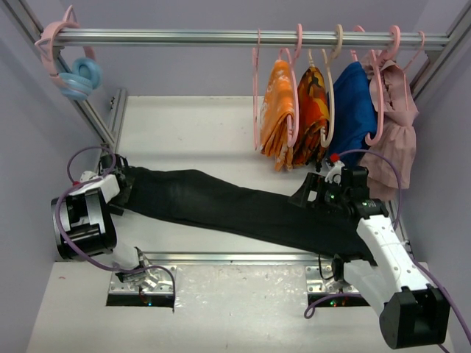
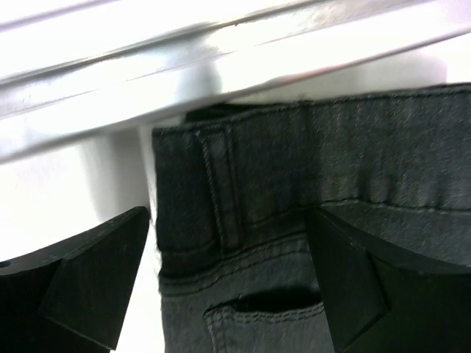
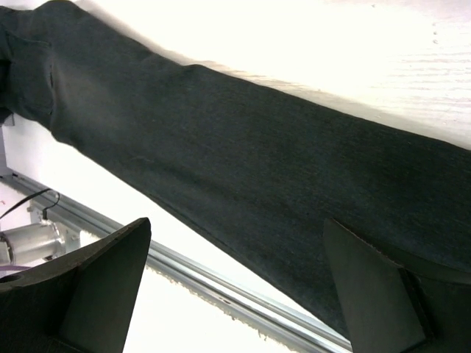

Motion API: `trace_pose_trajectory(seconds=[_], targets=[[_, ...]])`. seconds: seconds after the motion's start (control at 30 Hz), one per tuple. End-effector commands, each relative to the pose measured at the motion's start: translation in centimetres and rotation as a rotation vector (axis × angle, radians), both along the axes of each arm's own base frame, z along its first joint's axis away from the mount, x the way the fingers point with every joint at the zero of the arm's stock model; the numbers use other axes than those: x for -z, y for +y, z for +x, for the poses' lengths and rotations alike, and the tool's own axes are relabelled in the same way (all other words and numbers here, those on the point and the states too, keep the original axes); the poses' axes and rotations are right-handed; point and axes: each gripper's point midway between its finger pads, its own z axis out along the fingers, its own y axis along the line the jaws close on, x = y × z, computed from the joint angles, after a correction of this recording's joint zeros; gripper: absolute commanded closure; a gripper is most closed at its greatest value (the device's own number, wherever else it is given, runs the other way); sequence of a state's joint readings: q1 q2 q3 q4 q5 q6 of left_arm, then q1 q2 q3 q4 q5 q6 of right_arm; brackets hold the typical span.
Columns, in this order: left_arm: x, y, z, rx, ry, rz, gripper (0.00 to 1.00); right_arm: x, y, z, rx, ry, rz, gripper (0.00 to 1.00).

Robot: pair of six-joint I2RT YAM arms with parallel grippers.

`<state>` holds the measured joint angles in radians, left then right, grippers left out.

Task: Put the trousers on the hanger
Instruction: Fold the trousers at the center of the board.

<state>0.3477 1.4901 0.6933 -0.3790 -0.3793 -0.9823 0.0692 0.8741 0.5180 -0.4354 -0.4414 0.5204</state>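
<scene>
The black trousers [image 1: 235, 209] lie flat on the table, running diagonally from the waistband at the left to the leg ends at the lower right. My left gripper [image 1: 124, 184] is open, its fingers either side of the waistband corner with its belt loop and pocket [image 2: 250, 243]. The left gripper [image 2: 228, 287] is not closed on the cloth. My right gripper [image 1: 313, 193] is open above the trouser leg [image 3: 243, 147] and holds nothing [image 3: 235, 294]. An empty pale pink hanger [image 1: 256, 95] hangs edge-on from the rail, left of the orange cloths.
The top rail [image 1: 221, 37] carries orange patterned cloths [image 1: 294, 118], a blue garment [image 1: 353, 110] and a pink garment [image 1: 397, 125] on hangers. Pink hooks and a pale blue ring [image 1: 79, 77] hang at the far left. An aluminium rail [image 3: 221, 283] runs along the near edge.
</scene>
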Motion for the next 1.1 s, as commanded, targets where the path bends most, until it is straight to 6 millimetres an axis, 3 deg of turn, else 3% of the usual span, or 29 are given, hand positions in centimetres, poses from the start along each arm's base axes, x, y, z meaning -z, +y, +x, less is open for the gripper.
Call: trace_pose_trajectory(seconds=[0.0,0.03,0.1,0.27,0.33,0.43,0.57,0.67,0.83,0.93,1.0,1.03,1.07], targets=[[2.7,0.0,0.0,-0.008,-0.026,-0.016,0.32,-1.5,0.9,0.5,-0.053,-0.080,0.036,0.01],[2.6,0.0,0.2,-0.003,-0.033,-0.015,0.37,-1.5,1.1,0.4,-0.060,-0.081,0.042,0.01],[2.3,-0.1,0.7,0.020,-0.054,-0.015,0.58,-1.6,1.2,0.3,-0.066,-0.089,0.050,0.01],[2.3,-0.5,1.9,0.092,-0.095,-0.022,0.91,-2.1,1.5,0.1,-0.082,-0.106,0.059,0.01],[2.2,-0.6,2.2,0.118,-0.100,-0.025,0.99,-2.1,1.5,0.1,-0.085,-0.108,0.057,0.01],[0.8,-0.9,3.1,0.187,-0.140,-0.010,1.00,-1.3,1.6,0.0,-0.086,-0.075,0.030,0.01],[-4.0,-1.6,4.7,0.297,-0.261,0.035,1.00,1.6,1.3,-0.2,-0.076,0.030,-0.148,0.01],[-10.3,-1.7,5.7,0.338,-0.389,0.115,1.00,4.1,1.6,-0.3,-0.073,0.103,-0.331,0.01],[-24.1,-2.0,5.3,0.384,-0.657,0.289,1.00,8.1,2.7,0.2,0.013,0.196,-0.558,0.01],[-28.4,-2.7,5.5,0.451,-0.724,0.331,1.00,10.0,4.6,0.4,0.026,0.221,-0.592,0.01],[-30.9,-3.7,5.6,0.509,-0.794,0.350,1.00,10.2,8.1,1.3,-0.009,0.193,-0.580,0.01],[-32.0,-4.2,5.3,0.527,-0.834,0.365,1.00,11.5,9.1,1.3,-0.017,0.218,-0.603,0.01],[-33.0,-4.7,5.0,0.549,-0.873,0.381,1.00,10.9,11.2,1.9,-0.042,0.195,-0.587,0.01]])
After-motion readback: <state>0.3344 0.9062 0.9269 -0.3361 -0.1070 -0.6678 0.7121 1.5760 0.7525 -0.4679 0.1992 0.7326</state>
